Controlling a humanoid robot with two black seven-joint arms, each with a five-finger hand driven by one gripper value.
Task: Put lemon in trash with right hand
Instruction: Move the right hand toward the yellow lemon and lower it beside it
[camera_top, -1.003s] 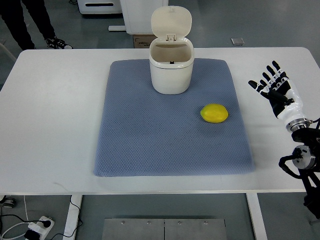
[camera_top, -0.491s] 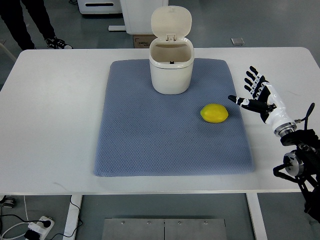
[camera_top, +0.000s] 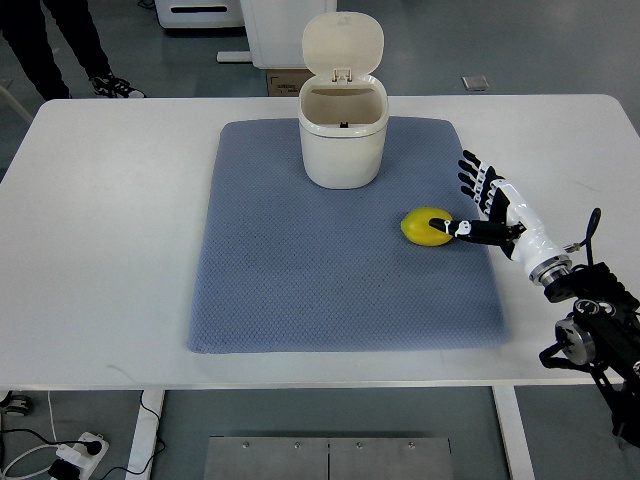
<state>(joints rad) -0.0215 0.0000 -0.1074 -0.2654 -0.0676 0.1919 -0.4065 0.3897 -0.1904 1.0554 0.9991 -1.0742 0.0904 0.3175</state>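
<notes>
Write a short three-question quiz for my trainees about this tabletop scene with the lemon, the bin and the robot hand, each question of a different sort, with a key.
1. True or false: the lid of the bin is closed.
2. Multiple choice: the lemon lies A) inside the bin, B) on the blue mat, C) on the bare white table.
3. Fill in: the right robot hand has its fingers spread and its thumb tip right at the ____.

Key: 1. False, the lid stands open. 2. B, the lemon lies on the mat, in front of the bin and to its right. 3. lemon; the hand does not yet grasp it.
</notes>
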